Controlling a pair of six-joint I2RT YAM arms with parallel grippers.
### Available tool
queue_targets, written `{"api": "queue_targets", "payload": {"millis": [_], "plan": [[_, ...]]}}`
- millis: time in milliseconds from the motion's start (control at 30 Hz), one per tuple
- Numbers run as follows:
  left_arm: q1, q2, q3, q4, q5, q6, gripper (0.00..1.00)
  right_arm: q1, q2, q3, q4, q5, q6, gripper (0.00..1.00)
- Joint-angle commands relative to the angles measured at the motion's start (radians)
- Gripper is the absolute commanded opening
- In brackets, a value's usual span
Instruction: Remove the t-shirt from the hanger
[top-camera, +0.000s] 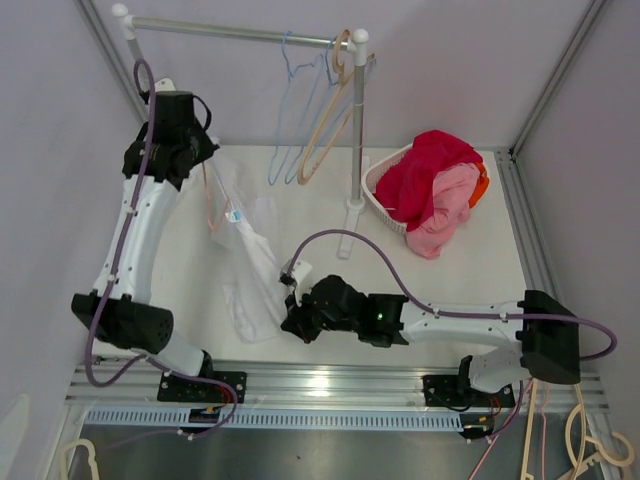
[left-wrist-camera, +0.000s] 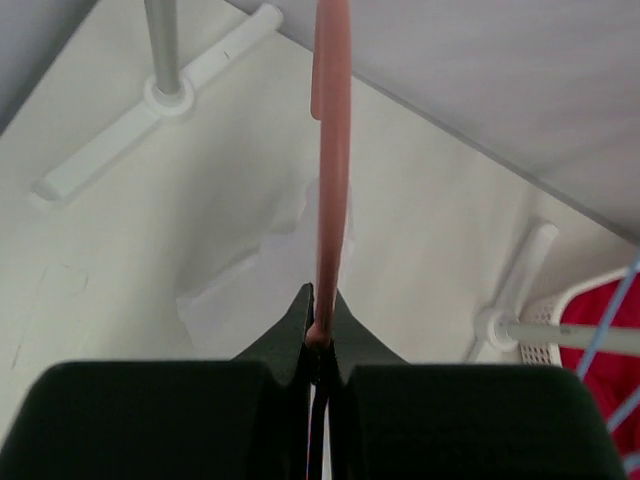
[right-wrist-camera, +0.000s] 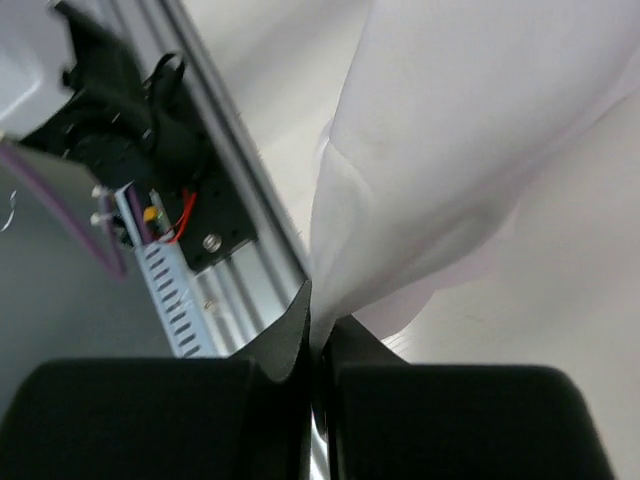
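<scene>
Though cluttered, white table (top-camera: 470, 275), pale walls (top-camera: 450, 85).

Clothes rack (top-camera: 356, 150) with spare hangers (top-camera: 305, 170), basket (top-camera: 380, 205) of red clothes (top-camera: 425, 175)

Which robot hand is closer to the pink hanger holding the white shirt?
Left. The left gripper clamps the pink hanger itself; the right gripper pinches the t-shirt's lower edge, away from it.

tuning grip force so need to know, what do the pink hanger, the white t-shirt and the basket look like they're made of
Pink hanger: probably plastic. It is a smooth, faintly glossy thin rod of even colour.
White t-shirt: thin soft fabric, perhaps a cotton knit. It looks matte, drapes in folds and seems slightly see-through.
Basket: apparently white plastic, with a rigid wall pierced by a lattice of holes.
</scene>
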Motion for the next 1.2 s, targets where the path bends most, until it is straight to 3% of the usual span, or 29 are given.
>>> {"api": "queue_targets", "payload": {"millis": [0,67,200,367,533,567,633,667,700,733,833,1000,1167], "plan": [[-0.026,-0.214,-0.117,0.059,0.126,-0.020,0.01,-0.060,0.026,0.172,-0.060,0.029,-0.052,0.00],[-0.082,-0.360,-0.282,0.091,0.109,-0.004,0.01,-0.111,0.078,0.301,-0.124,0.069,-0.122,0.00],[-0.106,-0.582,-0.441,0.057,0.059,0.025,0.01,-0.180,0.205,0.464,-0.198,0.152,-0.166,0.00],[-0.106,-0.800,-0.446,-0.082,0.010,0.079,0.01,-0.229,0.461,0.613,-0.256,0.215,-0.160,0.00],[-0.096,-0.807,-0.360,-0.106,-0.073,0.123,0.01,-0.238,0.636,0.763,-0.299,0.204,-0.122,0.02],[-0.090,-0.793,-0.349,-0.083,-0.070,0.132,0.01,-0.238,0.654,0.783,-0.304,0.208,-0.113,0.08],[-0.044,-0.750,-0.351,-0.011,0.086,0.223,0.01,-0.238,0.697,0.828,-0.318,0.225,-0.091,0.23],[-0.021,-0.732,-0.334,0.029,0.129,0.227,0.01,-0.237,0.710,0.844,-0.325,0.228,-0.085,0.66],[0.027,-0.691,-0.329,0.046,0.199,0.226,0.01,-0.238,0.734,0.879,-0.342,0.228,-0.073,0.85],[0.053,-0.674,-0.322,0.090,0.242,0.228,0.01,-0.237,0.745,0.894,-0.357,0.241,-0.067,0.98],[0.121,-0.627,-0.332,0.214,0.382,0.231,0.01,-0.234,0.794,0.939,-0.388,0.241,-0.051,1.00],[0.134,-0.566,-0.391,0.422,0.421,0.293,0.01,-0.241,0.949,1.082,-0.524,0.268,-0.050,1.00],[0.179,-0.359,-0.227,0.425,0.451,0.300,0.01,-0.232,1.053,1.118,-0.646,0.281,-0.044,1.00]]}}
